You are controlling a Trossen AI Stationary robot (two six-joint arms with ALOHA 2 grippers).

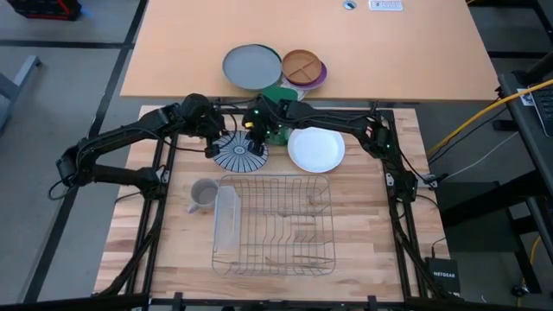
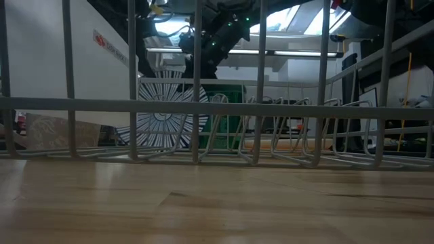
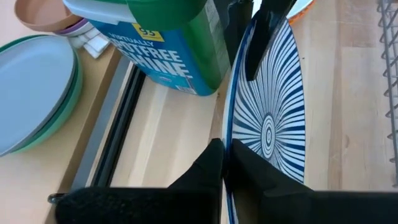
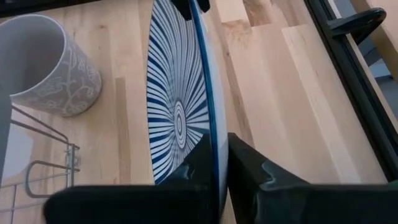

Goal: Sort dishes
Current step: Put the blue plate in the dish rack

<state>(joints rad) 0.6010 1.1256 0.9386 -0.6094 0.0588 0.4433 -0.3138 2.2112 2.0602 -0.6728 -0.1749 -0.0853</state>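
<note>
Two end effectors: both clamped on the rim of one striped plate (image 1: pixel 239 151), at opposite edges.
Left end effector (image 3: pixel 225 163): fingers pinched tight on the plate's rim, one each side of the edge; nothing else held.
Right end effector (image 4: pixel 219 163): likewise closed down on the rim, gripping the edge opposite the left one.
Striped plate: held up in the air, tilted partway, at the far side of the wooden bench (image 1: pixel 363 250), just beyond the far edge of the wire dish rack (image 1: pixel 275 225).
Step in hand: likely handing the plate from one arm to the other, or carrying it together, for slotting into the rack.
Doing it well: keep one grip firm before easing the other; hold the plate upright and line its edge up with a gap between tines; lower slowly, no twisting between the two grips.
Nearby: white plate (image 1: pixel 316 149) flat on the bench just right of the striped one; mug (image 1: pixel 203 194) left of the rack; green container (image 1: pixel 278 97) close behind, worth avoiding.
Farther off: grey plate (image 1: pixel 252 66) and brown divided plate (image 1: pixel 302 66) on the far table.
Orange-red plate: not clearly visible.
</note>
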